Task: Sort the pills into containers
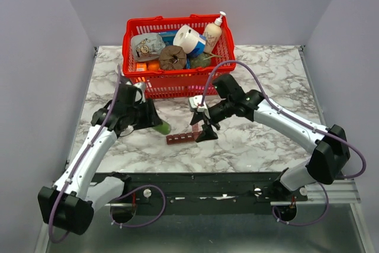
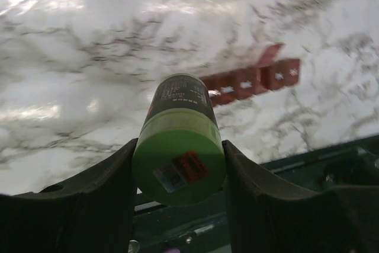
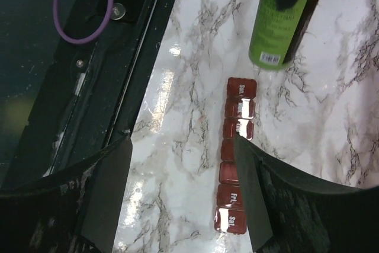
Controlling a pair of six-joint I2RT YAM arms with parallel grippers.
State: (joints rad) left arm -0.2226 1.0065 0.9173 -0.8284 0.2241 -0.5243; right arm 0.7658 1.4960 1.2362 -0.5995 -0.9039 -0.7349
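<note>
Marbled worktop [image 1: 266, 146], grey walls on three sides. Red mesh basket [image 1: 177, 90] of odds and ends at the far edge, not involved.

Pill organizer [image 3: 240, 108] lies flat mid-worktop, toward the near edge, long axis left-right, day labels up.

Left fingers [image 2: 112, 188] are clamped on the green bottle [image 2: 177, 117]. It is held tilted, one end close to the organizer's left end but apart. Judgement: being carried, but where it goes next is unclear.

Right fingers [image 3: 106, 194] are spread wide, holding nothing, poised over the strip. One tip hovers well above the right end; no contact. Judgement: what it is there to do can't be told from these views.

One lid looks tipped up in the left wrist view. No pills visible; sorting appears barely begun.
</note>
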